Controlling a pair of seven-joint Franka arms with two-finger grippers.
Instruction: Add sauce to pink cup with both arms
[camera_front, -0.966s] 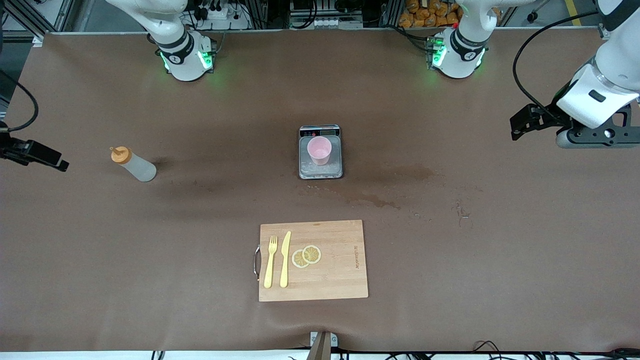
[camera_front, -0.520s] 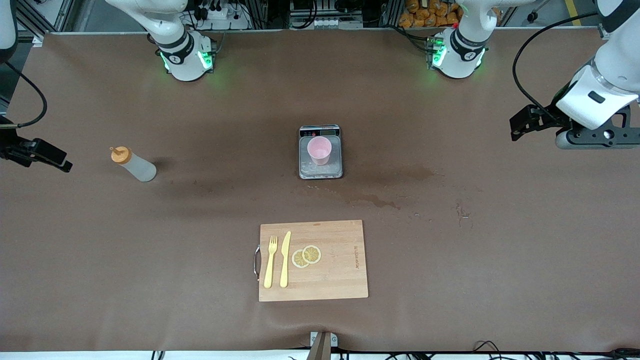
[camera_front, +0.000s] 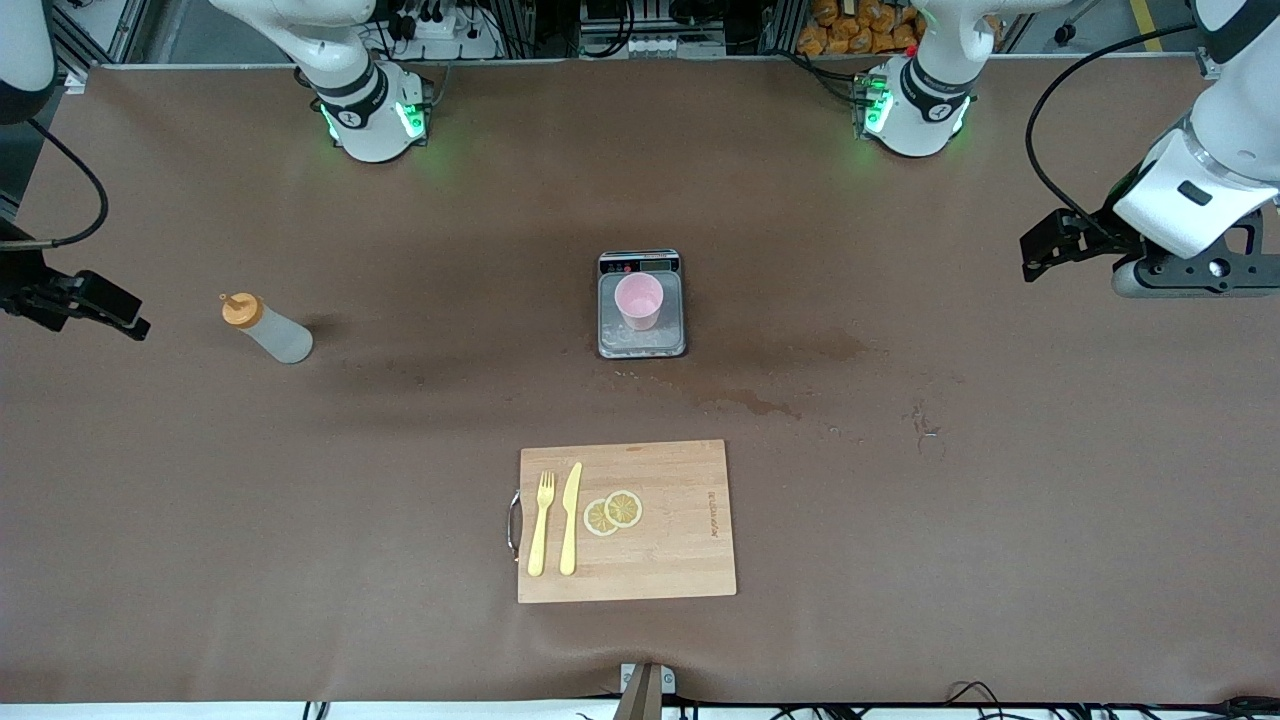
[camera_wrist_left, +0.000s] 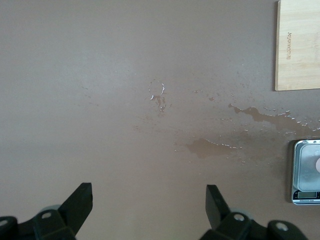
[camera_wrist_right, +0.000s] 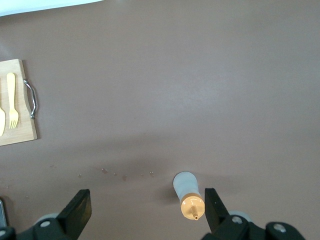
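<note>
Apparently wet stains (camera_front: 760, 400) lie between scale (camera_front: 641, 340) and board (camera_front: 680, 570).

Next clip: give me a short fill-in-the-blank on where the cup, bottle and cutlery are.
1. The pink cup stands on the ____.
2. The sauce bottle has an ____ cap.
3. The fork and knife lie on the cutting ____.
4. Both tools, left and right, are ____ and hold nothing.

Missing words: scale; orange; board; open
</note>
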